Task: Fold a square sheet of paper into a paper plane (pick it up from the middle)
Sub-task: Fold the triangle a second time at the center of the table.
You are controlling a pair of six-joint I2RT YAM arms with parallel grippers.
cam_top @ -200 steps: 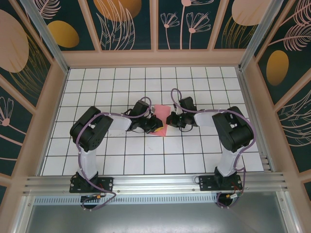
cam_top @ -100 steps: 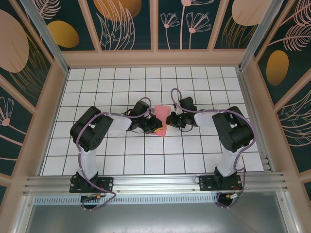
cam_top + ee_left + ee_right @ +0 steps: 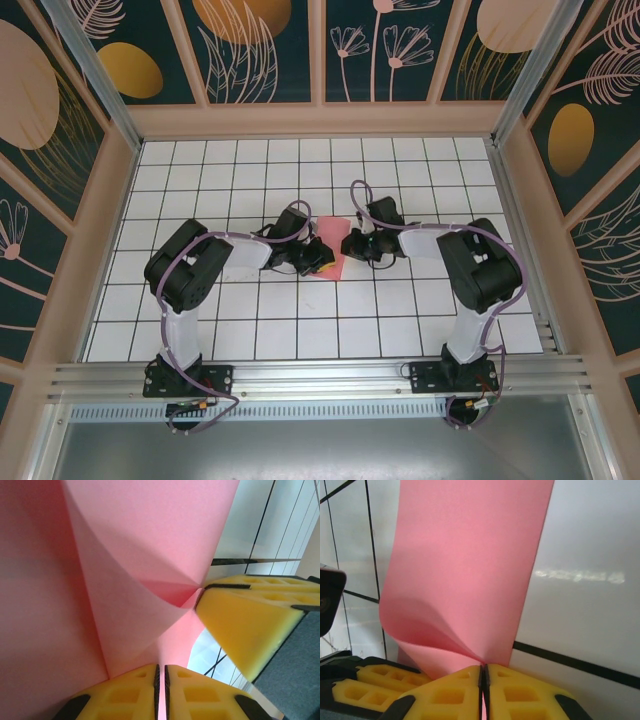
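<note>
The pink square sheet of paper (image 3: 331, 265) is held between both grippers at the middle of the gridded table, partly folded and lifted off the surface. My left gripper (image 3: 317, 257) is shut on its left part; in the left wrist view the yellow pads (image 3: 131, 692) pinch a paper edge (image 3: 125, 580) that bends into a crease. My right gripper (image 3: 351, 245) is shut on the right edge; its pads (image 3: 520, 695) clamp the curled sheet (image 3: 470, 565). The right gripper's yellow finger (image 3: 250, 625) touches the fold. No finished paper plane is in view.
The white gridded table (image 3: 300, 330) is ringed by tan wooden walls (image 3: 320, 120). The left gripper's yellow fingers (image 3: 365, 687) sit close at the lower left of the right wrist view. Both arm bases stand at the near edge.
The right gripper has hardly moved. The paper stays pinched by both.
</note>
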